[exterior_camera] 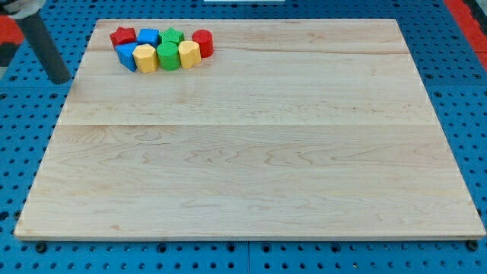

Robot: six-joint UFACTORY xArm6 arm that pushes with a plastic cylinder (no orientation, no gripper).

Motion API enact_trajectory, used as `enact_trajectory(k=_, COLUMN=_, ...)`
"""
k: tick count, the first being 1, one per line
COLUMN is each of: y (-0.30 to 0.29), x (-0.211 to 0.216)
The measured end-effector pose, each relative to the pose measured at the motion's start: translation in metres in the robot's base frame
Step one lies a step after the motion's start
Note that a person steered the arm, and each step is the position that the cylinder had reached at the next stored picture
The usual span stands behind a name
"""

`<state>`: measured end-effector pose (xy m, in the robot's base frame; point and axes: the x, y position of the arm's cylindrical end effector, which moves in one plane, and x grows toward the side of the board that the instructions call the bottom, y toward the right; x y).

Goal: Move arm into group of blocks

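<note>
Wooden board (pixel 251 152): eight-block cluster (pixel 161 47) tight near top-left corner, untouched. My tip (pixel 60 79) off left edge (bare rod, nothing to close). Whole approach left.

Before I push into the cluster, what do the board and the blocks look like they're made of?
The board looks like pale unfinished or lightly sealed wood: visible grain and seams between planks, low sheen. The blocks, such as the red cylinder and the green block, appear to be painted wood or plastic with a smooth, slightly glossy coat; I can't tell which. My tip sits off the board's left edge, left of the cluster.
</note>
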<state>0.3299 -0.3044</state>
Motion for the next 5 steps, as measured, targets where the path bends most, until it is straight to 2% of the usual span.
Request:
enact_trajectory(k=1, y=0.0, x=-0.05)
enact_trajectory(k=2, y=0.056, x=-0.068)
enact_trajectory(k=3, y=0.131, x=-0.068)
enact_trajectory(k=5, y=0.126, x=-0.061)
